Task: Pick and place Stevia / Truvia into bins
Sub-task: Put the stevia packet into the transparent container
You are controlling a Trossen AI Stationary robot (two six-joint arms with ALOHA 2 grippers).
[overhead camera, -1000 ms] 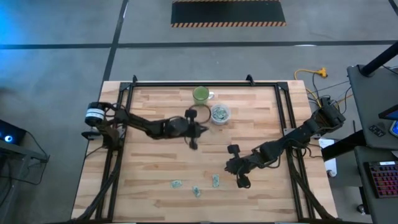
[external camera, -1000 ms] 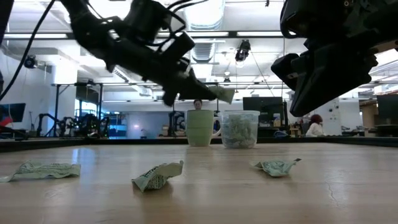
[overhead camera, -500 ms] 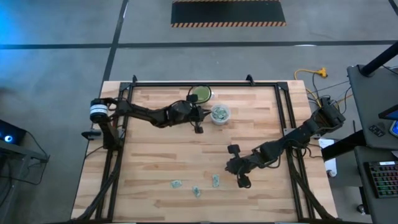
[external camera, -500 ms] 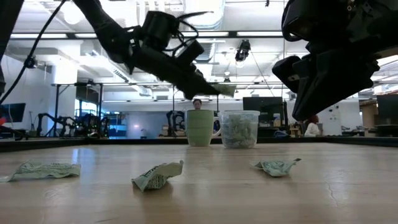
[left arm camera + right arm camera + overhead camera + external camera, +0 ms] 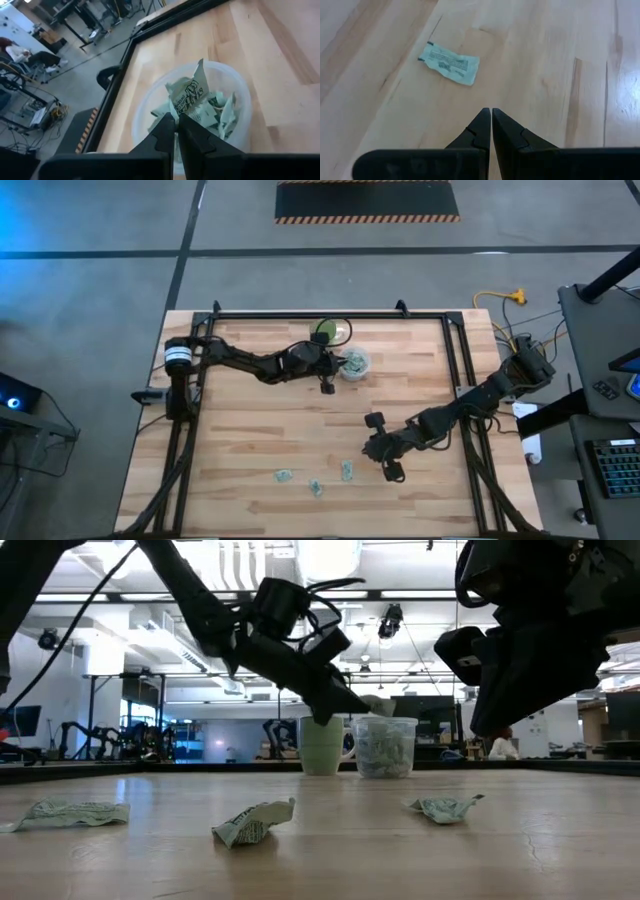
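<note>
The bin is a clear plastic cup (image 5: 353, 363), holding several pale green sachets (image 5: 220, 112), and it stands at the far middle of the table next to a green mug (image 5: 328, 332). My left gripper (image 5: 176, 119) hangs just over the cup's rim, shut on one sachet (image 5: 189, 92). In the low view the sachet (image 5: 377, 700) sits above the cup (image 5: 386, 747). Three more sachets (image 5: 284, 475) (image 5: 315, 487) (image 5: 347, 470) lie flat near the front edge. My right gripper (image 5: 389, 471) hovers shut and empty beside the rightmost of them (image 5: 449, 62). My left gripper pinches the sachet by its lower edge (image 5: 179, 111) between the two fingertips. The fingers slant slightly downward, coming from the table's left. The sachet stands up past the fingertips, crumpled, clear of the cup and its contents.
A black metal frame (image 5: 330, 314) runs around the table's far and side edges. The wooden top between the cup and the front sachets is bare (image 5: 300, 430). Beyond the table, the low view shows a workshop room with racks and screens.
My left gripper has carried the sachet toward the table's far edge and to the right, ending over the clear cup; it stays shut on it. The right arm has kept its place.
</note>
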